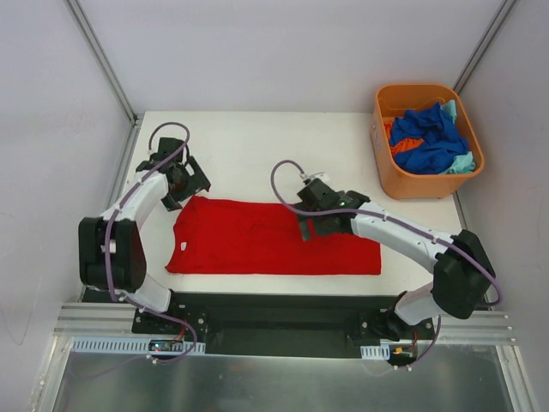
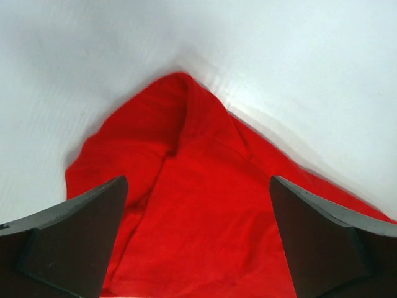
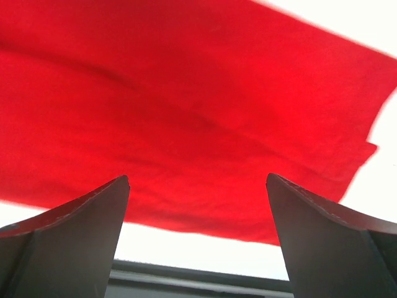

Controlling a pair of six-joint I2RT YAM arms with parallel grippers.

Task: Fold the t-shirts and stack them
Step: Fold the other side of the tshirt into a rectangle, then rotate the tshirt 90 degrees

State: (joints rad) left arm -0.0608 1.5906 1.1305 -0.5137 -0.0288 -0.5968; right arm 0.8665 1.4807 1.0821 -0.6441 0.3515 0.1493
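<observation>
Bright red t-shirt folded into a long, flat band on a white table, with two robot grippers above it.

The shirt lies crosswise toward 6 o'clock on the table, smooth apart from faint creases, its neck end at 9 o'clock. The right gripper hangs over the shirt's far edge near its middle, fingers spread and holding nothing. The left gripper is at the shirt's 10 o'clock corner, also spread and unladen. At 2 o'clock, an orange tub holds crumpled blue shirts with scraps of orange and pale teal cloth.
</observation>
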